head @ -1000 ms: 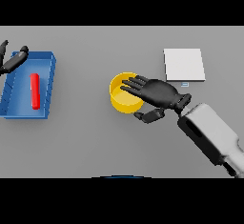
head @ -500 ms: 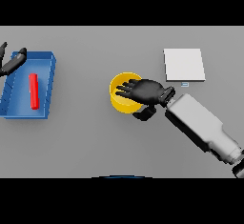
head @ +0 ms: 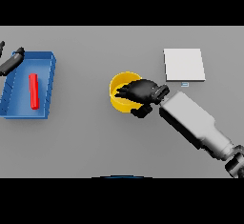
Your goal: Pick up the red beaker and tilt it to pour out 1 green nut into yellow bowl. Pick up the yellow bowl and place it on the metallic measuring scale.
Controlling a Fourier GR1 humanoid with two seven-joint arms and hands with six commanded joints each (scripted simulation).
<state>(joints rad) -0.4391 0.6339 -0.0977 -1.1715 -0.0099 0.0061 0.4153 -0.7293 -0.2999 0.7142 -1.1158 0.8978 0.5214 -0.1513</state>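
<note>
On the grey table [head: 86,142] the yellow bowl [head: 118,90] is covered by the right hand [head: 142,92], whose fingers seem curled over its rim, the metallic scale [head: 184,64] lies near, and the left hand [head: 11,61], fingers unclear, is seen by the blue tray [head: 47,85] holding the red beaker [head: 33,90].

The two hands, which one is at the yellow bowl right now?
The right hand, reaching over the yellow bowl with curled fingers. The left hand sits far off by the blue tray.
</note>
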